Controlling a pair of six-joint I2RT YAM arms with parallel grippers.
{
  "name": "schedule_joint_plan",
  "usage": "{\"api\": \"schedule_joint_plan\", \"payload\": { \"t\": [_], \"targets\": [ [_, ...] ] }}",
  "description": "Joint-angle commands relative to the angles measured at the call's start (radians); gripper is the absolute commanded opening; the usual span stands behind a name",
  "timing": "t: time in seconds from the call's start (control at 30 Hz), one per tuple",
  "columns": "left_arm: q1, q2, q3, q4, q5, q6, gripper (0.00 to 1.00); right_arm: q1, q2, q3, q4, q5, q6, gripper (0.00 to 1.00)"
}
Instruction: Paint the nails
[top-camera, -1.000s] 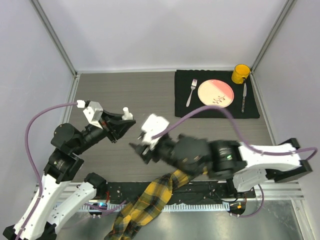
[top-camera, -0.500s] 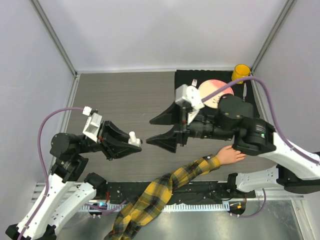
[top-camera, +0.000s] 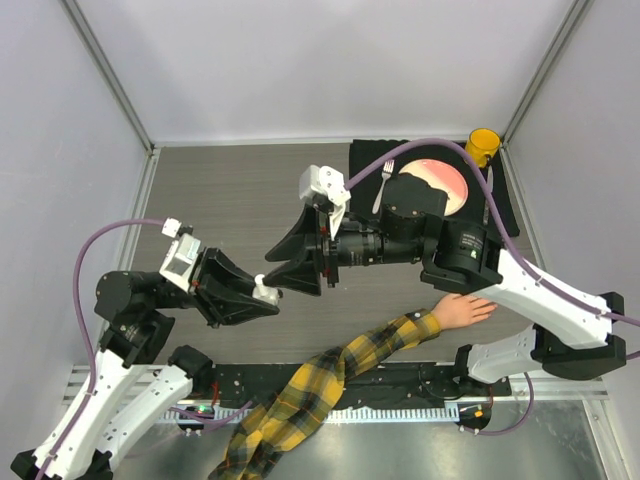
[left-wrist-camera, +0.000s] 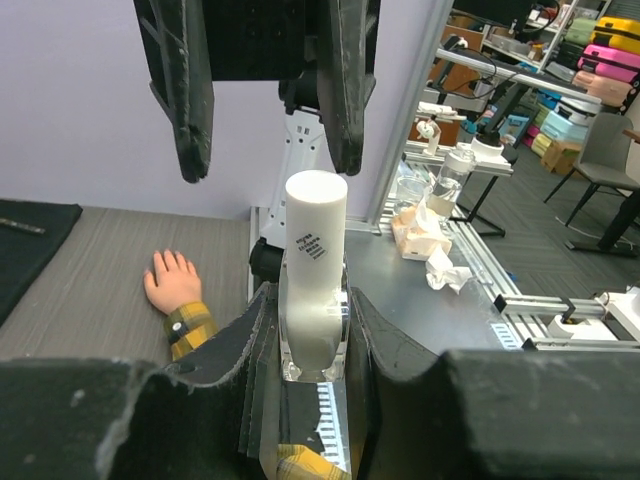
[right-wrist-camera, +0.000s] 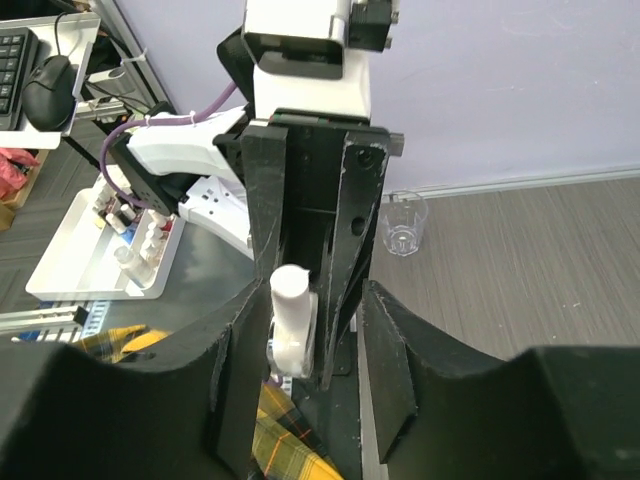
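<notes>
My left gripper (top-camera: 255, 296) is shut on a small clear bottle (left-wrist-camera: 312, 300) with a white cap (left-wrist-camera: 315, 213) and holds it above the table, cap toward the right arm. My right gripper (top-camera: 272, 270) is half open, its fingers (left-wrist-camera: 190, 95) either side of the cap without touching it. In the right wrist view the bottle (right-wrist-camera: 290, 325) sits between my open right gripper (right-wrist-camera: 310, 300). The peach mannequin hand (top-camera: 462, 310) lies flat, fingers to the right, with its plaid sleeve (top-camera: 380, 345) trailing to the near edge. It also shows in the left wrist view (left-wrist-camera: 170, 282). The nails are too small to make out.
A black mat (top-camera: 365, 215) at the back right holds a pink plate (top-camera: 445, 180), a fork (top-camera: 383, 185), a knife (top-camera: 488, 195) and a yellow mug (top-camera: 481, 147). A clear cup (right-wrist-camera: 403, 225) stands on the table at the left. A white tray (right-wrist-camera: 70, 260) of small bottles sits off the table.
My right arm has turned, uncovering the mannequin hand in the top view. My left gripper has brought the bottle nearer and higher.
</notes>
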Motion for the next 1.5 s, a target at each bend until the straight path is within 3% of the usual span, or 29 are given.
{"api": "schedule_joint_plan", "payload": {
  "t": [0.0, 0.23, 0.7, 0.87, 0.97, 1.0, 1.07, 1.13, 1.2, 1.27, 1.3, 1.47],
  "targets": [
    [0.001, -0.004, 0.047, -0.081, -0.009, 0.081, 0.0, -0.004, 0.032, 0.071, -0.021, 0.013, 0.006, 0.48],
    [0.001, 0.01, 0.064, -0.149, -0.018, 0.138, 0.0, -0.004, 0.05, 0.093, -0.071, 0.013, -0.009, 0.56],
    [0.001, 0.019, 0.078, -0.187, -0.004, 0.17, 0.0, -0.003, 0.078, 0.091, -0.082, -0.022, -0.021, 0.47],
    [0.001, 0.022, 0.088, -0.225, -0.001, 0.2, 0.0, -0.006, 0.078, 0.086, -0.084, -0.032, -0.029, 0.38],
    [0.001, 0.025, 0.091, -0.238, -0.003, 0.214, 0.0, -0.004, 0.075, 0.08, -0.084, -0.042, -0.032, 0.16],
    [0.001, 0.025, 0.091, -0.244, -0.006, 0.22, 0.0, -0.004, 0.075, 0.082, -0.084, -0.041, -0.031, 0.0],
    [0.001, 0.027, 0.099, -0.282, -0.019, 0.242, 0.0, -0.004, 0.07, 0.073, -0.082, -0.039, -0.034, 0.0],
    [0.001, 0.019, 0.113, -0.374, -0.097, 0.301, 0.22, -0.004, 0.058, 0.062, -0.076, 0.028, -0.037, 0.0],
    [0.001, -0.004, 0.143, -0.466, -0.241, 0.396, 0.54, -0.004, 0.026, 0.021, -0.049, 0.114, -0.038, 0.0],
    [0.001, -0.036, 0.171, -0.599, -0.355, 0.458, 0.67, -0.004, -0.01, -0.047, -0.014, 0.276, -0.037, 0.0],
    [0.001, -0.071, 0.177, -0.638, -0.404, 0.49, 0.87, -0.004, -0.026, -0.074, 0.031, 0.33, -0.035, 0.0],
    [0.001, -0.2, 0.208, -0.81, -0.838, 0.541, 0.92, -0.004, -0.154, -0.373, 0.253, 0.719, -0.021, 0.0]
  ]
}}
